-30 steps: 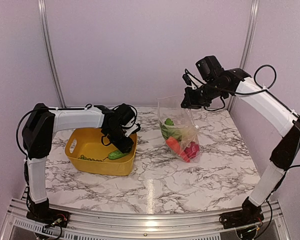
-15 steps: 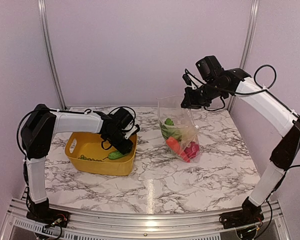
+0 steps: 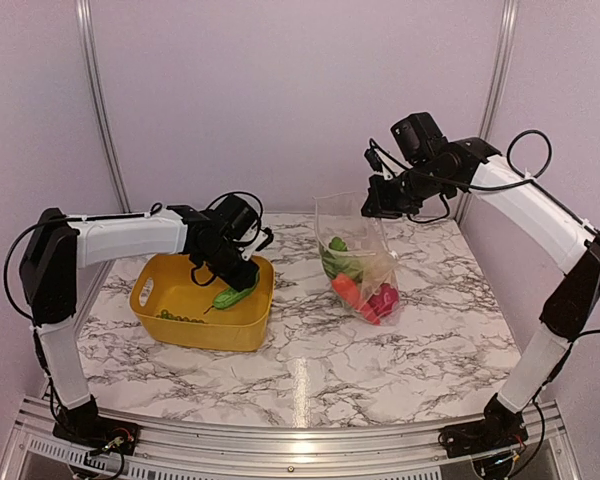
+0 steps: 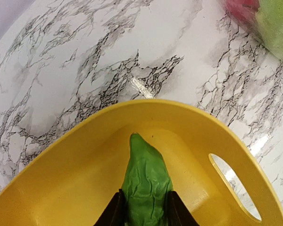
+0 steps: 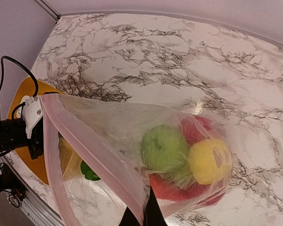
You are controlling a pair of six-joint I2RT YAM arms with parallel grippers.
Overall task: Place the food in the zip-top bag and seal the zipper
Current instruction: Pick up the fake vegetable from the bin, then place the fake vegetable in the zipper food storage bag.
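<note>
The table has a glossy marble-print top. At its nine o'clock the yellow basket is smooth, faintly shiny plastic, and the green leafy piece looks wrinkled and matt. Toward two o'clock, the bag is clear, crinkly film.

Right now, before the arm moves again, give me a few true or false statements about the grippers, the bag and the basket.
1. The left gripper grips a green vegetable over the yellow basket. True.
2. The bag lies flat and untouched. False: the right gripper pinches its mouth edge and holds it up.
3. The bag is empty. False: it holds a lemon plus green and red pieces.
4. Small green beads lie inside the basket. True.
</note>
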